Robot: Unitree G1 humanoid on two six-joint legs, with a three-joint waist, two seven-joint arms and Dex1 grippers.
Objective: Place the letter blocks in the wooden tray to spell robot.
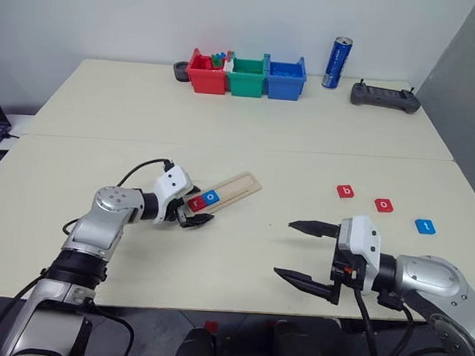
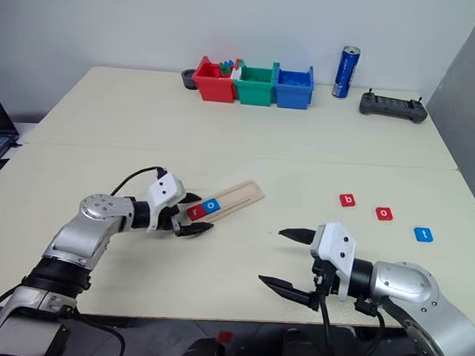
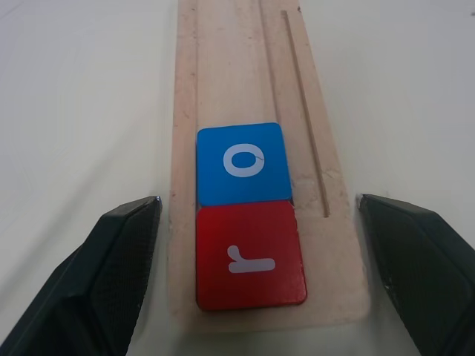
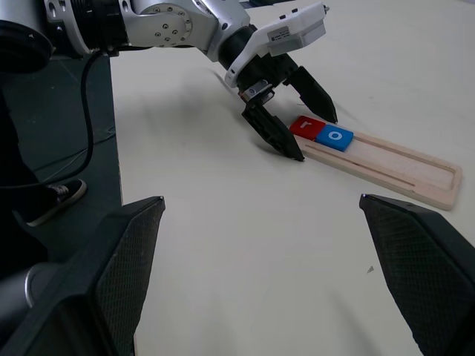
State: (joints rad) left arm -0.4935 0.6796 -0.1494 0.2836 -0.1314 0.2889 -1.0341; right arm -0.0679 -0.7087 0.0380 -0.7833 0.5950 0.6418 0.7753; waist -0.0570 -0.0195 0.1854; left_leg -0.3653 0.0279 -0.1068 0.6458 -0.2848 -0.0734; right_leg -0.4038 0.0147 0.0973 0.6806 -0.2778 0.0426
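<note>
The wooden tray [image 1: 235,187] lies slanted on the table, left of the middle. A red letter block "r" [image 1: 194,202] and a blue "o" [image 1: 210,197] sit side by side at its near end. My left gripper [image 1: 193,211] is open, one black finger [image 3: 111,282] on each side of that end, and it holds nothing. Three loose letter blocks lie to the right: a red "b" [image 1: 345,191], a red "o" [image 1: 384,205] and a blue "t" [image 1: 425,227]. My right gripper [image 1: 282,247] hangs open and empty above the front of the table, pointing left.
Red [image 1: 207,73], green [image 1: 247,75] and blue [image 1: 285,78] bins stand in a row at the far edge, with a small dark object [image 1: 180,70] to their left. A blue can [image 1: 336,63] and a black controller [image 1: 384,97] stand to the right of the bins.
</note>
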